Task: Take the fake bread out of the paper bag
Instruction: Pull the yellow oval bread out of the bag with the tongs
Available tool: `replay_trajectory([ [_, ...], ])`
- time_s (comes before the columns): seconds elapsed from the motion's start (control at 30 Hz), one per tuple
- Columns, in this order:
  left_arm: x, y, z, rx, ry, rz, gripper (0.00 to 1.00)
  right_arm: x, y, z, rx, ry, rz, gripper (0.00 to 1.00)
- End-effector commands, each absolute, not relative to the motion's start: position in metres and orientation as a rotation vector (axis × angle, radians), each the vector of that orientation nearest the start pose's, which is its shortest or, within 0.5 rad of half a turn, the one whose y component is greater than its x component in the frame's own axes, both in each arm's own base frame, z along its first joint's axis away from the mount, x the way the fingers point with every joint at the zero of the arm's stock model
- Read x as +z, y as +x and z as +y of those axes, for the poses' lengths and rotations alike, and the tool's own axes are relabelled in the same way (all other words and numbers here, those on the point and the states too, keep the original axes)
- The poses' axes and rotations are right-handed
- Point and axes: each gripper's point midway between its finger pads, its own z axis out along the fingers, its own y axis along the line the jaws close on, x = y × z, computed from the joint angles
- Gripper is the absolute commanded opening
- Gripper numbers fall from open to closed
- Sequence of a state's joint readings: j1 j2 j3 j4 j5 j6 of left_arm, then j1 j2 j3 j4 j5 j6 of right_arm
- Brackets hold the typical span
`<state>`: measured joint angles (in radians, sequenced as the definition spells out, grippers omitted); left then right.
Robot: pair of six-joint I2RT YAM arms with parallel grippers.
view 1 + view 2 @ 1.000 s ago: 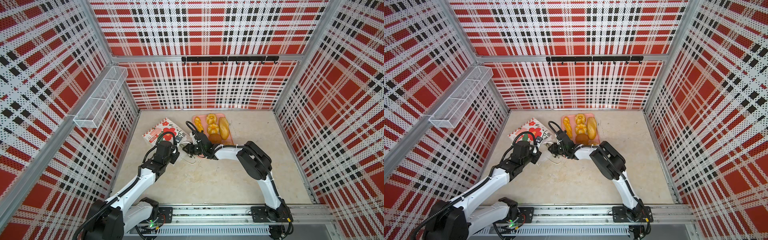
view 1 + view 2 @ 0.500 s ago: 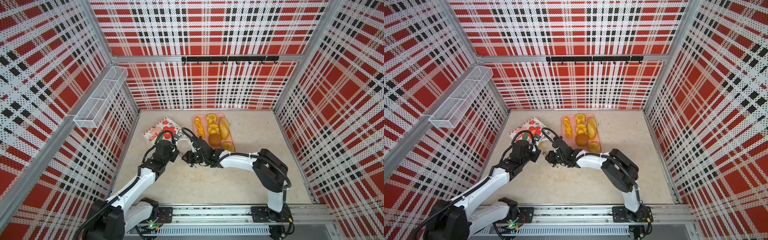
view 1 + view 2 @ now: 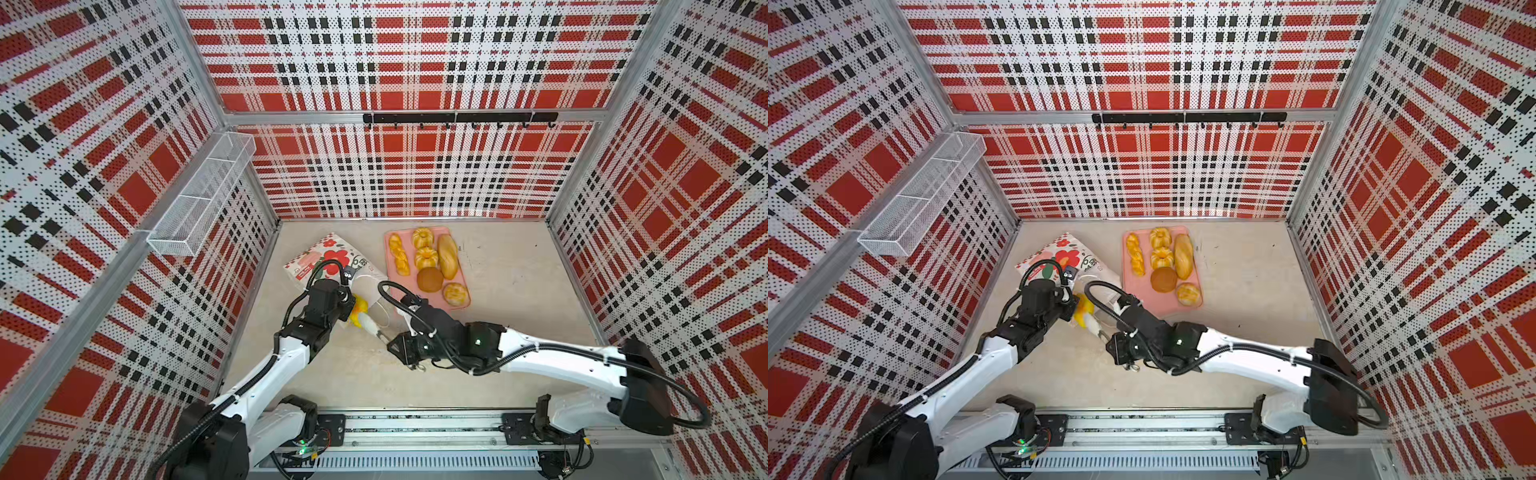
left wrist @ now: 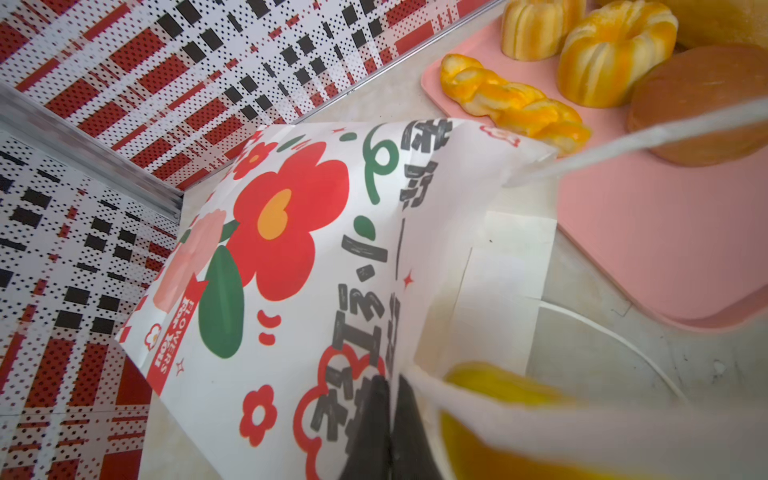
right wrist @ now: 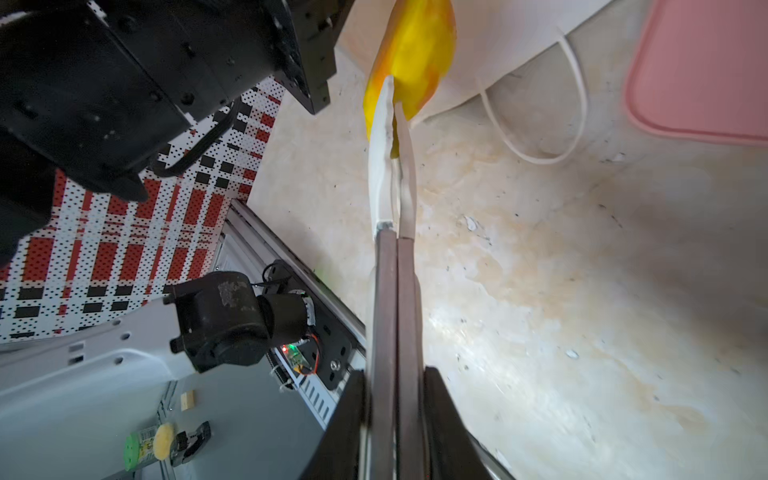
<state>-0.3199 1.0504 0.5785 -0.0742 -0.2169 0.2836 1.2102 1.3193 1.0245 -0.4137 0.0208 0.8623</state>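
Note:
The white paper bag (image 3: 328, 259) (image 3: 1059, 257) with red flowers lies on its side at the left. My left gripper (image 3: 348, 293) (image 4: 388, 428) is shut on the rim at its mouth. My right gripper (image 3: 401, 345) (image 5: 395, 432) is shut on metal tongs (image 3: 372, 327) (image 5: 392, 270). The tongs' white tips pinch a yellow piece of fake bread (image 3: 358, 311) (image 3: 1083, 309) (image 5: 415, 54) at the bag's mouth, just beside my left gripper. Several more breads lie on the pink tray (image 3: 405, 286) (image 4: 665, 249), among them a braid (image 3: 399, 259) and a brown bun (image 3: 430, 279).
A cord handle (image 5: 540, 124) of the bag loops over the floor between the bag and the tray. A wire basket (image 3: 199, 199) hangs on the left wall and a black hook rail (image 3: 457, 118) on the back wall. The arms' base rail (image 3: 415, 428) runs along the front.
My right arm has drawn back toward the front, bringing the tongs and the yellow bread with it. The left gripper has kept its hold on the bag.

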Motion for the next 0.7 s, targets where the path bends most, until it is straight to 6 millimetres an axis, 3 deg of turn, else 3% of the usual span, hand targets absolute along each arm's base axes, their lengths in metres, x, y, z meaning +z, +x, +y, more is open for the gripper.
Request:
replay_trajectory([
  [0.0, 0.169, 0.337, -0.063, 0.226, 0.419, 2.018, 0.0, 0.219, 0.134, 0.336, 0.958, -0.331, 2.421, 0.0],
  [0.1, 0.171, 0.336, -0.059, 0.246, 0.405, 2.017, 0.0, 0.235, 0.114, 0.311, 0.976, -0.321, 2.407, 0.0],
  [0.23, 0.173, 0.333, -0.055, 0.265, 0.392, 2.01, 0.0, 0.255, 0.103, 0.274, 0.949, -0.29, 2.383, 0.0],
  [0.4, 0.178, 0.329, -0.048, 0.305, 0.381, 1.998, 0.0, 0.285, 0.125, 0.224, 0.689, -0.231, 2.335, 0.0],
  [0.53, 0.178, 0.329, -0.047, 0.312, 0.38, 1.996, 0.0, 0.305, 0.154, 0.22, 0.373, -0.267, 2.327, 0.0],
  [0.67, 0.177, 0.327, -0.045, 0.322, 0.378, 2.004, 0.0, 0.301, 0.184, 0.244, 0.085, -0.37, 2.324, 0.0],
])
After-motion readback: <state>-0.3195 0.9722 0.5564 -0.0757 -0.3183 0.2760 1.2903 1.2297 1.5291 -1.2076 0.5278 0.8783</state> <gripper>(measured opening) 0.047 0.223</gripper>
